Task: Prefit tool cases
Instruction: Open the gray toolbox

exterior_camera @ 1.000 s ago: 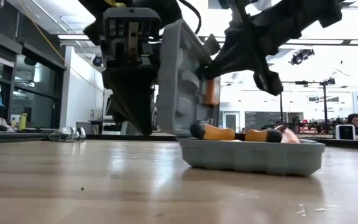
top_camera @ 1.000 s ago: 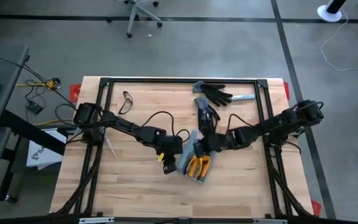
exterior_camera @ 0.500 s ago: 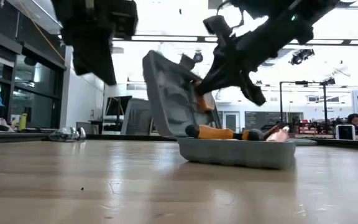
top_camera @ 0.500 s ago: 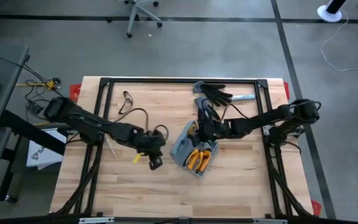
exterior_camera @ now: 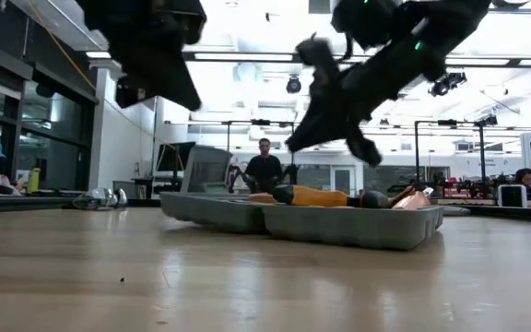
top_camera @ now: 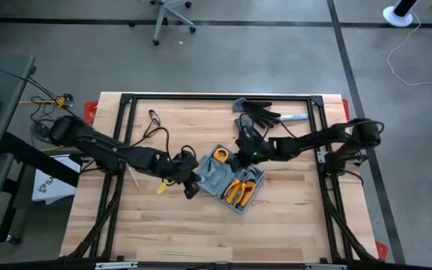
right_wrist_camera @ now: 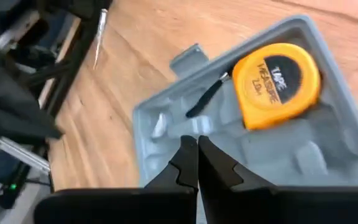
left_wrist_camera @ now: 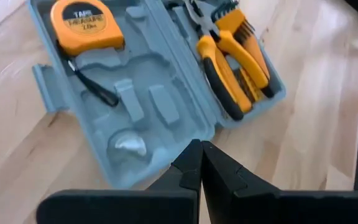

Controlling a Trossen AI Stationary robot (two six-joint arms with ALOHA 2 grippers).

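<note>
The grey-blue tool case (top_camera: 227,180) lies open, both halves flat on the table (exterior_camera: 339,226). One half holds an orange tape measure (right_wrist_camera: 278,78), the other orange-handled pliers (left_wrist_camera: 229,62). A small latch tab (left_wrist_camera: 42,87) juts from the tape-measure half's outer edge. My left gripper (left_wrist_camera: 197,152) is shut and hangs above the table just left of the case (top_camera: 192,189). My right gripper (right_wrist_camera: 191,146) is shut and hovers over the tape-measure half (top_camera: 240,154). In the low view both grippers are clear above the case.
Two black-and-grey gloves (top_camera: 257,112) lie at the far edge, beside a blue-handled tool (top_camera: 295,118). Safety glasses (top_camera: 152,120) sit far left and a thin tool (top_camera: 132,176) lies left. A black frame (top_camera: 216,97) borders the table. The near half is bare wood.
The case's lid half has swung from standing upright to lying flat, spread open toward the far left; the pliers half stayed on the table. My left gripper has risen and drawn back toward the table's left edge. My right gripper has moved toward the far edge, following the lid.
</note>
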